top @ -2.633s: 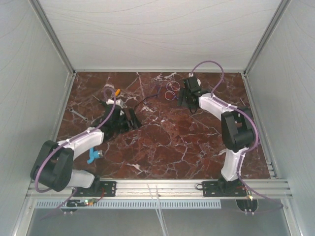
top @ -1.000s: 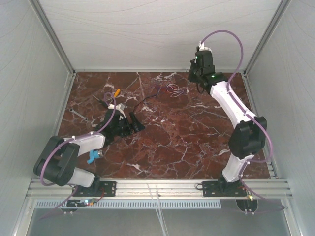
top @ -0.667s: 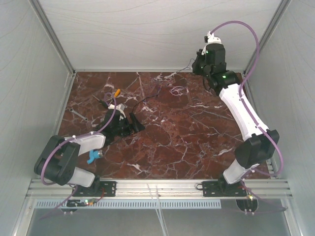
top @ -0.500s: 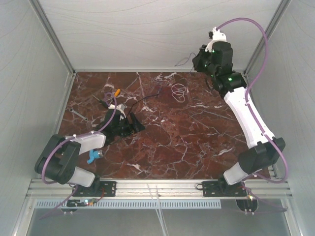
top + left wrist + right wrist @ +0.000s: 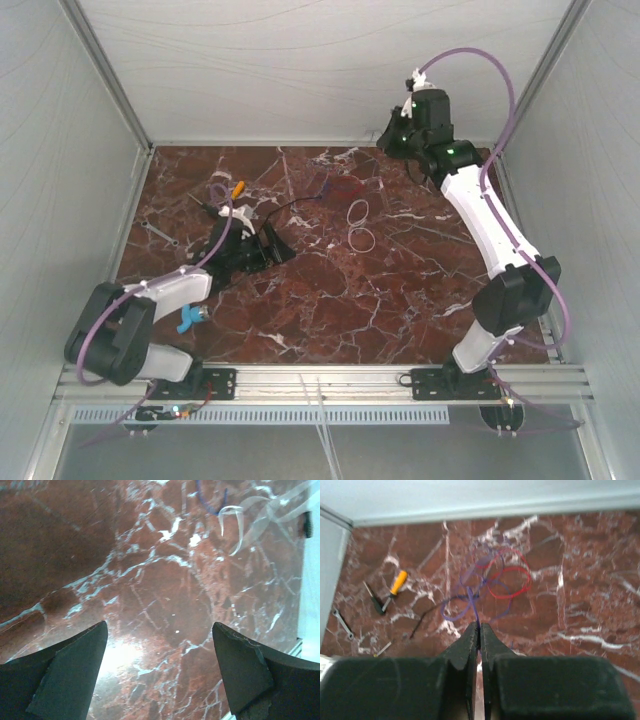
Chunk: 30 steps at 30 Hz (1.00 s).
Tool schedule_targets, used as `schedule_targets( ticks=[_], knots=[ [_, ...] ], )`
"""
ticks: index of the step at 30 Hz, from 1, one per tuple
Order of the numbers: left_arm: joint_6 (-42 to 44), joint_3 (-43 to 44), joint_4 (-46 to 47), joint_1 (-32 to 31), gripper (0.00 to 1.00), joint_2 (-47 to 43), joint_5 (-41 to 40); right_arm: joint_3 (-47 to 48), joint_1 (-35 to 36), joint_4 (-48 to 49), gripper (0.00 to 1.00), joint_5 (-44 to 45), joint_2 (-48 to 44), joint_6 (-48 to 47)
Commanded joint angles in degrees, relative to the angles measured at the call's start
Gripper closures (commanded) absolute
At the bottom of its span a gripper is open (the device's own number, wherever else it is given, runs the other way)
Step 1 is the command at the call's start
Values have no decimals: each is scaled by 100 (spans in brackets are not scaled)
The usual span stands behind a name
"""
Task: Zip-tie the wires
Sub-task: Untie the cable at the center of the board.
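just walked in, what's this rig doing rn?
The right gripper is shut on a thin purple strand of the wires and is raised near the far edge of the table. Purple and red loops trail below it. The white loops lie on the marble, apart from that gripper. The left gripper is open and low over bare marble, holding nothing. I can't see a zip tie on the wires.
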Motion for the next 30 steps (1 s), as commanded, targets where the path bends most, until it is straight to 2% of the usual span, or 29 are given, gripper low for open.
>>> schedule_targets(
  ticks=[1, 4, 10, 15, 18, 26, 30],
  knots=[
    [-208, 147, 212, -57, 15, -564, -39, 62, 20, -857, 100, -276, 353, 149],
    [-306, 286, 133, -63, 15, -628, 80, -73, 29, -1146, 100, -530, 506, 66],
    [-348, 503, 216, -182, 16, -583, 326, -696, 33, -938, 100, -302, 179, 199],
    [-498, 644, 458, -330, 18, -376, 466, -2014, 57, -512, 100, -496, 259, 380],
    [-505, 713, 462, -446, 18, -258, 439, -2413, 58, -497, 100, -408, 305, 416],
    [-564, 747, 519, -592, 19, -110, 385, -2010, 57, -1101, 100, 175, -271, 281],
    [-553, 872, 501, -635, 19, -68, 398, -1349, 62, -1179, 100, -259, -749, 145]
  ],
)
